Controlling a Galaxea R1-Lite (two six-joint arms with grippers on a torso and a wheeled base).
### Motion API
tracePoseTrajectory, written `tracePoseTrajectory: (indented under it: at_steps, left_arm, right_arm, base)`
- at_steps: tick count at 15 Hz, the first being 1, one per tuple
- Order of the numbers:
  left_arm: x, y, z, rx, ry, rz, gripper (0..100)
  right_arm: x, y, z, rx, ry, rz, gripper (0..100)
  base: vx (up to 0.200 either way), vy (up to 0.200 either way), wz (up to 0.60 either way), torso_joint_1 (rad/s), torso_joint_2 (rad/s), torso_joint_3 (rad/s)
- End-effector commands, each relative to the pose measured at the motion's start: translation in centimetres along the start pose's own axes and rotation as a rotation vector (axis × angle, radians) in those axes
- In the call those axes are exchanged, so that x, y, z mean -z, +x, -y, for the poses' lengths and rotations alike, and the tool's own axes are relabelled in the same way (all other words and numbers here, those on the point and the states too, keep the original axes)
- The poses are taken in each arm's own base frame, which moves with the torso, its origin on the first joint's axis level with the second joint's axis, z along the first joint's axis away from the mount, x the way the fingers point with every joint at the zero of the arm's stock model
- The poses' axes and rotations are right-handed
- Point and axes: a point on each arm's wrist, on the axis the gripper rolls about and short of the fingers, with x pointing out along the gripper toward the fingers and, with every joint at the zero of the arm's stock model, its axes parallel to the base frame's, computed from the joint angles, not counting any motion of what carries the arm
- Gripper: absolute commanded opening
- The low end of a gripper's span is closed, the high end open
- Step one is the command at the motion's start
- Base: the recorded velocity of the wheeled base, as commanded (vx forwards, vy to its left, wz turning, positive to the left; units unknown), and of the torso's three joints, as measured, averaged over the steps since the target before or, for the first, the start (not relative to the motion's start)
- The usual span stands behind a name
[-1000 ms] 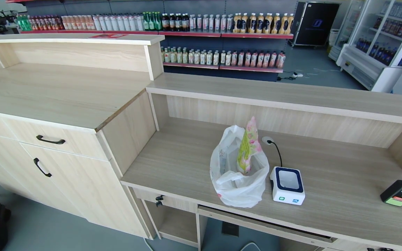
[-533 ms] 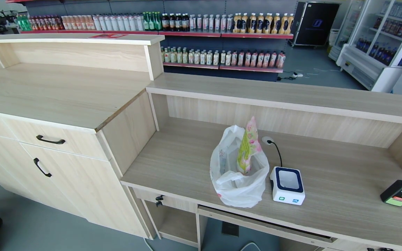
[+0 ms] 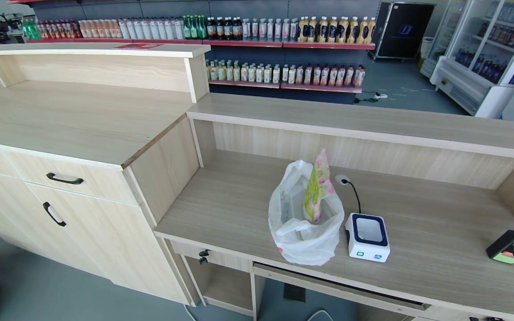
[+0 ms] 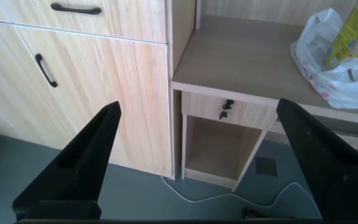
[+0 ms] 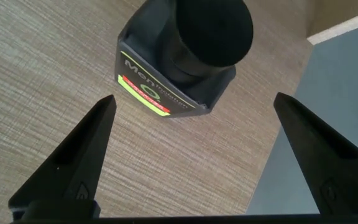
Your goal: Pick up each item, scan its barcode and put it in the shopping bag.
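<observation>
Picking up the black bottle (image 3: 512,246) looks like the step you are on. It sits near the right end of the counter (image 3: 426,223), well apart from the scanner (image 3: 367,236) and the shopping bag (image 3: 304,240). Your right gripper (image 5: 194,99) hovers close to it with the jaws spread wide. The bottle's cap end lies between the two fingers, and neither finger seems to touch it. A colourful pouch (image 3: 317,185) already stands in the bag, so I judge this bottle to be the item left to scan. For the next move, you need to bring the right gripper on until the fingers straddle the body, then close across its narrower sides. Smooth plastic may slip, so aim below the cap. Your left gripper (image 4: 199,104) hangs low beside the cabinet (image 4: 104,93), jaws spread and holding nothing.
</observation>
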Motion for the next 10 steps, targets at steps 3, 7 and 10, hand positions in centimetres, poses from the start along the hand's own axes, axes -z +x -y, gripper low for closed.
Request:
tracePoseTrajectory:
  at_steps: [3,7,10]
  left_arm:
    - [0.0,0.0,0.0,0.000,0.000,0.000,100]
    - [0.0,0.0,0.0,0.000,0.000,0.000,100]
    - [0.0,0.0,0.0,0.000,0.000,0.000,100]
  right_arm:
    - [-1.3,1.3,-0.6,-0.027,-0.033,0.020,100]
    - [-1.8,1.9,-1.2,-0.047,-0.043,0.024,100]
    - [-2.1,2.3,-1.6,-0.059,-0.046,0.025,0]
  base:
    - [0.000,0.000,0.00,0.000,0.00,0.000]
    - [0.000,0.000,0.00,0.000,0.00,0.000]
    - [0.000,0.000,0.00,0.000,0.00,0.000]
